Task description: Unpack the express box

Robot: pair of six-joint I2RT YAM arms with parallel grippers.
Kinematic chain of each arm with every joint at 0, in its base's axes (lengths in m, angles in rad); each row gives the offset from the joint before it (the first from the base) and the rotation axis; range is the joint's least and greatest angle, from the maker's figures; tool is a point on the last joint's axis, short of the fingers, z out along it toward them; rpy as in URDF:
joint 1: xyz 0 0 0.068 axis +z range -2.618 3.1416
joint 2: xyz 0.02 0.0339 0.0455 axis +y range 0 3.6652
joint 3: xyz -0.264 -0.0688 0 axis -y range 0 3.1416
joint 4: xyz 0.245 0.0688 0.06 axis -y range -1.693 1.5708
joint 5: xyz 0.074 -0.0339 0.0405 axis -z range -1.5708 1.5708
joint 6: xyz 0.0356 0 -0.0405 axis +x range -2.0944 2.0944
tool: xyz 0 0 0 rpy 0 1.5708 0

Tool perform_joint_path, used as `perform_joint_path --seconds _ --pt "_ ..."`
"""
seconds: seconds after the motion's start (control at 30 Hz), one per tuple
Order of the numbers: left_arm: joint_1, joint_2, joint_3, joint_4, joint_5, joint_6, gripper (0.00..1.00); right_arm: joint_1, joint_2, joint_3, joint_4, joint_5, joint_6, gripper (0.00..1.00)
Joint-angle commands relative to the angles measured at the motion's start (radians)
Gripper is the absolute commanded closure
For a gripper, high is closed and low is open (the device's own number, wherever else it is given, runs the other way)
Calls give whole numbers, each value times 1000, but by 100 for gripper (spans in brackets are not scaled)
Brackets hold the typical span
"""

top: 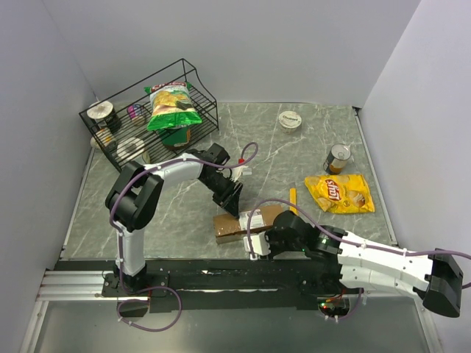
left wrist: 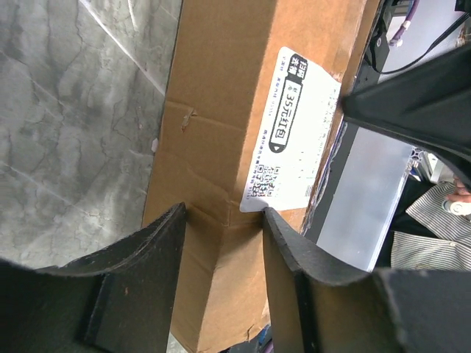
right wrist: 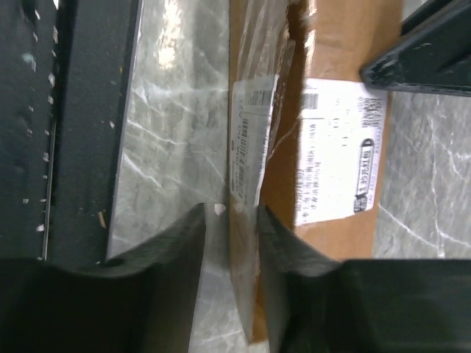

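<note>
Express box (left wrist: 213, 73), label (left wrist: 291, 140) printed "35", left end effector (left wrist: 223, 213) and right end effector (right wrist: 230, 212) apart

Express box (top: 234, 226) front-ctr; chip bag (top: 338, 193) right; rack (top: 143, 121) back-L.

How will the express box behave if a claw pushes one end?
Likely stiff: the express box is a long cardboard carton, though the creased panel suggests it could buckle if squeezed. Lying flat on the table, it would probably slide or pivot, not roll. Its torn tape may snag.
</note>
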Motion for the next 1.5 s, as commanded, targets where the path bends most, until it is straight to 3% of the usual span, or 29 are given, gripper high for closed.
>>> perform_joint_path --seconds 0.0,0.3,0.47,0.57,0.63,0.83,0.97,1.23,1.47 --pt "12 60 -5 80 -260 89 53 -14 48 91 -48 -97 67 54" --pt "10 45 -12 83 -237 88 52 -60 206 116 49 -65 36 53" --pt "10 43 -7 82 -231 89 52 -60 240 114 110 -126 39 55" --pt "13 60 7 67 -213 94 55 -47 256 105 175 -117 10 61" --pt "28 75 18 60 -200 92 58 -4 240 76 196 -71 -29 69" --pt "96 117 53 33 -190 104 70 128 97 -28 65 -68 -69 74" --pt "122 118 57 27 -185 108 72 194 16 -101 23 -74 -94 79" --pt "123 106 45 37 -179 114 73 205 36 -156 74 -86 -94 77" --pt "125 56 88 21 -130 117 67 194 40 -105 63 65 -99 68"
